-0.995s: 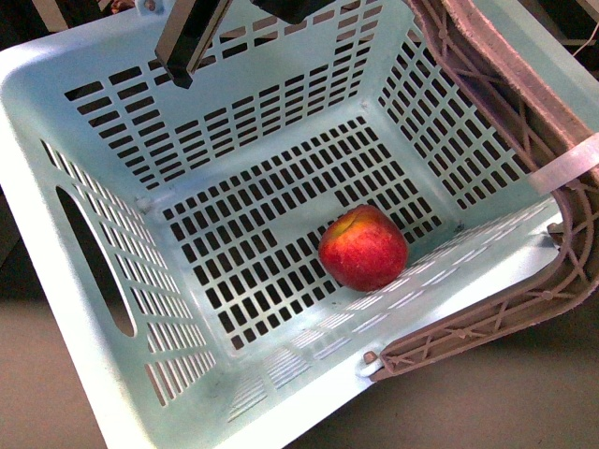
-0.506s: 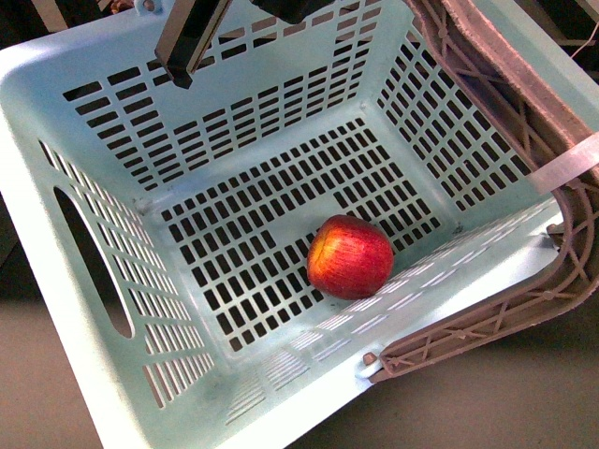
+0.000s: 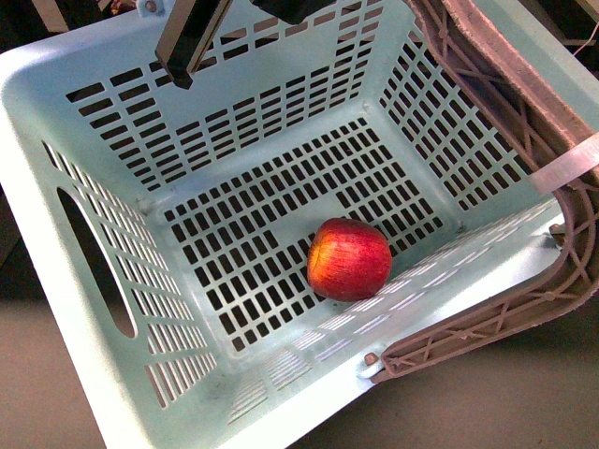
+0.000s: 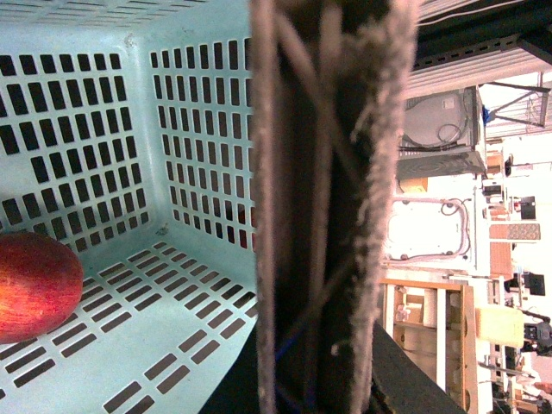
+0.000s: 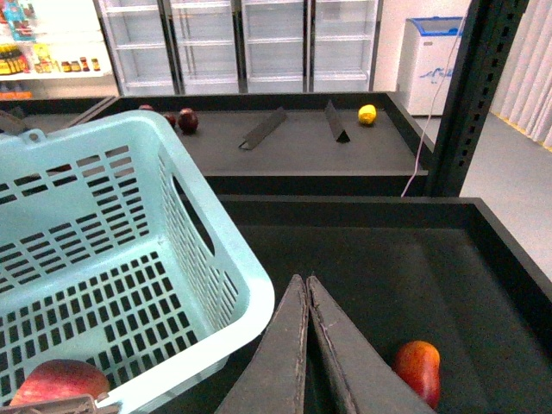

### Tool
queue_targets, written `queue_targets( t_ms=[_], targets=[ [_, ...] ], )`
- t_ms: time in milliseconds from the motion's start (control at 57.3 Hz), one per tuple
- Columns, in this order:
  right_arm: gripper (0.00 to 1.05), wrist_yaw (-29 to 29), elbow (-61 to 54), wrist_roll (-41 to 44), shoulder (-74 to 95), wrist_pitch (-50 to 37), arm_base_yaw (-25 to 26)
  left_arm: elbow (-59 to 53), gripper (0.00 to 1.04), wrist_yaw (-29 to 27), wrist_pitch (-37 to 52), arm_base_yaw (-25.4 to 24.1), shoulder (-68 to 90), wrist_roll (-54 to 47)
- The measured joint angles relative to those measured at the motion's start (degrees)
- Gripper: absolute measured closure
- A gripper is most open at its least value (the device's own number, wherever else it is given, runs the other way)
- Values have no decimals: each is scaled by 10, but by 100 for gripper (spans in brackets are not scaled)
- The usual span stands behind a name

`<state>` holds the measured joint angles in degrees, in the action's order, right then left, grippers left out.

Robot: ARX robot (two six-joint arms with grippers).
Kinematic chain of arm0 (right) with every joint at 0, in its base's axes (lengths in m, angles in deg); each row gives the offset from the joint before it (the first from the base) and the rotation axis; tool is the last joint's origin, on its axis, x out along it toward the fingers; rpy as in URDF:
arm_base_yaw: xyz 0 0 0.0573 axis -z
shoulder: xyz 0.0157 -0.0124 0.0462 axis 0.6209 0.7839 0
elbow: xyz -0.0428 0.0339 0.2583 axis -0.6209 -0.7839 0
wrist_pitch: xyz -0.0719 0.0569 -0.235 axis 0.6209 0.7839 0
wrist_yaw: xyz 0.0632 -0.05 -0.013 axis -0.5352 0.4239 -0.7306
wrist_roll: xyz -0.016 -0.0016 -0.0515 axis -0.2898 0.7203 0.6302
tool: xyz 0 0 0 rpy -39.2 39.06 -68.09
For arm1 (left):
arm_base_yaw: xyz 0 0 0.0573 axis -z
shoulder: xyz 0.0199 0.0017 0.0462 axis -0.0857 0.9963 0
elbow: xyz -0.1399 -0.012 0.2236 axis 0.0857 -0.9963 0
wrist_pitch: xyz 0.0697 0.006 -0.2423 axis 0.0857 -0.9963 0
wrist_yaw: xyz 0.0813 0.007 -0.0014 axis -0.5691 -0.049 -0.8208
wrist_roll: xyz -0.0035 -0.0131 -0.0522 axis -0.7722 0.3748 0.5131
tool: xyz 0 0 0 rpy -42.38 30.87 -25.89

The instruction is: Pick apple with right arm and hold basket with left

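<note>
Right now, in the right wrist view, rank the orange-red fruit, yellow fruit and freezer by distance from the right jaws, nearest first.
1. Orange-red fruit: in the near bin, beside the right gripper.
2. Yellow fruit: on the raised shelf beyond.
3. Freezer: farthest back, past that shelf.

We see a black tiered stand [image 5: 345,203] with shallow trays. On the lower tray [image 5: 388,285] one red-orange fruit [image 5: 418,366] lies alone on the bare floor, apart from the side wall. On the upper tray [image 5: 293,147] two dark wedge dividers [image 5: 263,129] stand near the middle. A yellow fruit [image 5: 367,114] lies at the end by the upright post [image 5: 466,86], and dark fruits [image 5: 187,120] sit at the opposite end. The basket [image 5: 250,297] overhangs the lower tray; we cannot tell whether it rests there. On its slotted floor the apple [image 3: 348,259] lies at the foot of one wall.
</note>
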<state>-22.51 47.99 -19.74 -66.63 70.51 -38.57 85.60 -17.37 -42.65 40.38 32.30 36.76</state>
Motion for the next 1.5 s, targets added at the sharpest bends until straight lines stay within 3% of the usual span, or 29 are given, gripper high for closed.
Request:
queue_targets(
  t_ms=[122, 227, 489, 593, 768, 803, 855, 925, 977, 1117, 1501],
  targets=[
    [103, 0, 0, 0, -15, 15, 0, 0, 98, 0, 0, 0, 0, 0],
    [103, 0, 0, 0, -87, 104, 0, 0, 98, 1, 0, 0, 0, 0],
    [102, 0, 0, 1, -110, 114, 0, 0, 98, 1, 0, 0, 0, 0],
    [85, 0, 0, 1, -111, 114, 0, 0, 98, 0, 0, 0, 0, 0],
    [46, 0, 0, 1, -111, 114, 0, 0, 98, 0, 0, 0, 0, 0],
    [41, 0, 0, 1, -111, 114, 0, 3, 98, -19, -8, 5, 0, 8],
    [29, -1, 0, 1, -111, 114, 0, 19, 98, -153, -53, 16, 1, 72],
    [17, -1, 0, 1, -111, 114, 0, 26, 98, -244, -55, 14, 2, 128],
    [8, 0, 0, 1, -112, 114, 0, 31, 98, -282, -55, 0, 2, 143],
    [9, 0, 0, 1, -112, 114, 0, 34, 98, -294, -48, -43, 2, 161],
    [9, 0, 0, 1, -112, 114, 0, -23, 98, -245, 17, -181, 18, 265]
  ],
)
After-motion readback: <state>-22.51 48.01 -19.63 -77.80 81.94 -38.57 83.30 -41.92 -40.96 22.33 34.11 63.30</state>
